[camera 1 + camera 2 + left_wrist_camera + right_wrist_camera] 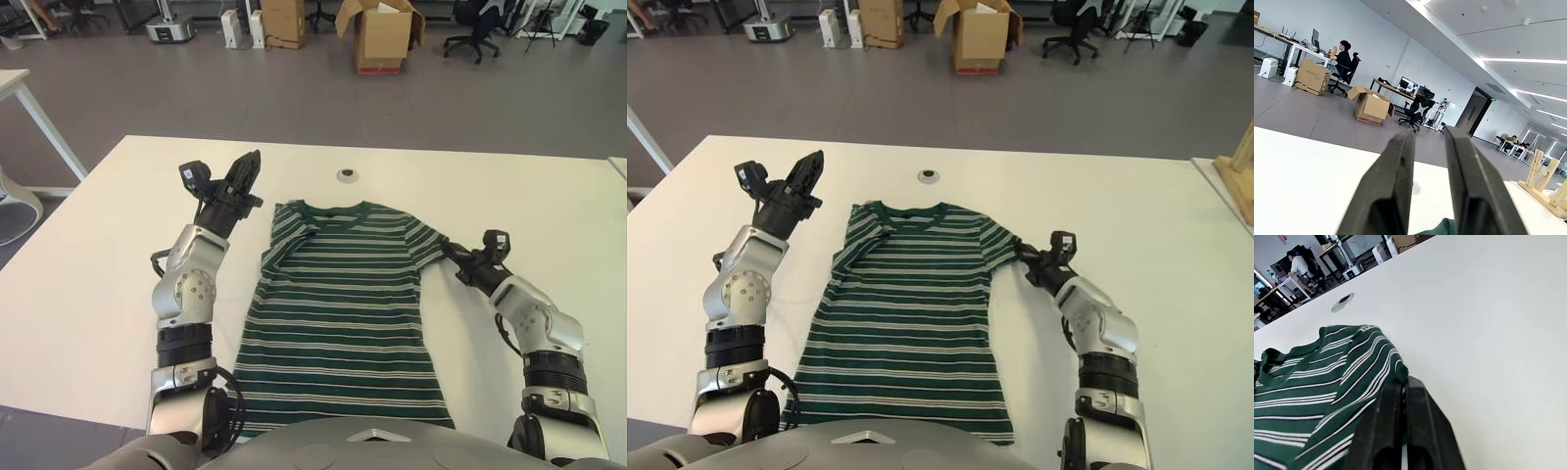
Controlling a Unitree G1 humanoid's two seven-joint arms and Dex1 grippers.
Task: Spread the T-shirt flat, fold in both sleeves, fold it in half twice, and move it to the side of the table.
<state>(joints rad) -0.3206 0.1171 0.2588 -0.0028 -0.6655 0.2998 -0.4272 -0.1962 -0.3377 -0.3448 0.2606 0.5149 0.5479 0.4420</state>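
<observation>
Since the right gripper [449, 250] is pinched tight on the hem of the right sleeve [428, 241], the step in hand looks to be the second sleeve fold. The T-shirt [338, 313] lies flat on the table [98, 245], on the robot's side of the round grommet [347, 175], with its collar the part nearest the grommet. The left sleeve [286, 240] seems already turned in over the chest. The left gripper [251, 162] hangs above the table to the left of the grommet, touching nothing, its fingers a narrow gap apart.

To do this well, I would lift the hem only a little — enough to clear the body cloth — and carry it across toward the line that runs from the grommet down the shirt's middle. A low arc should keep the shoulder from dragging. The crease ought to match the other side, and the grip should let go only once the sleeve lies flat.
</observation>
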